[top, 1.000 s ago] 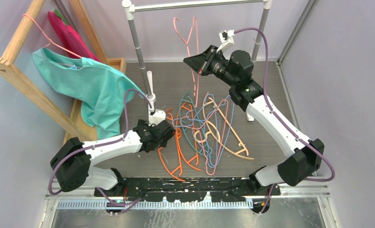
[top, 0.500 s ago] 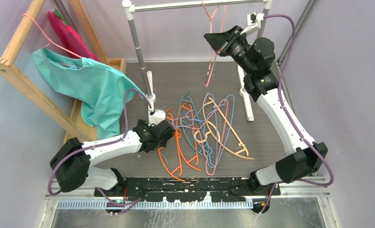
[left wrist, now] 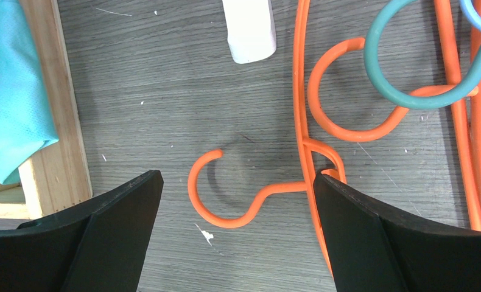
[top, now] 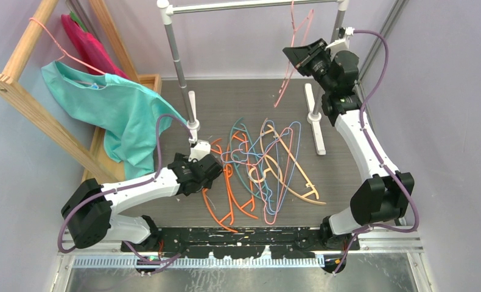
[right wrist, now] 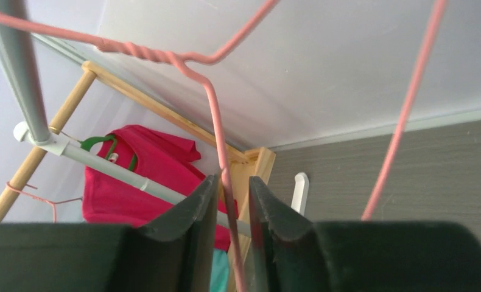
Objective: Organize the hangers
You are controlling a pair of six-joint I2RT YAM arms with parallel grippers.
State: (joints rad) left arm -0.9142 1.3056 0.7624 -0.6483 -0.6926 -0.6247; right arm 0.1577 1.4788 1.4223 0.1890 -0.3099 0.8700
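A pile of hangers (top: 262,170) in orange, teal, light blue, pink and tan lies on the dark floor between the arms. My left gripper (top: 209,167) (left wrist: 238,182) hovers open just above an orange hanger's hook (left wrist: 279,188), its fingers on either side and not touching it. A teal hook (left wrist: 402,100) crosses the orange ones. High at the right, a pink wire hanger (top: 294,52) (right wrist: 217,140) hangs with its hook at the grey rail (top: 250,6). My right gripper (top: 288,53) (right wrist: 232,182) has its jaws slightly apart around the wire, with a gap on both sides.
A wooden rack (top: 19,91) at the left carries a teal shirt (top: 116,109) on a pink wire hanger and a red garment (right wrist: 147,164). The rail's white feet (top: 314,118) (left wrist: 249,30) rest on the floor. Purple walls enclose the space.
My right arm carried the pink wire hanger back and to the right, to the rail, and its jaws have loosened on the wire. The left arm barely moved.
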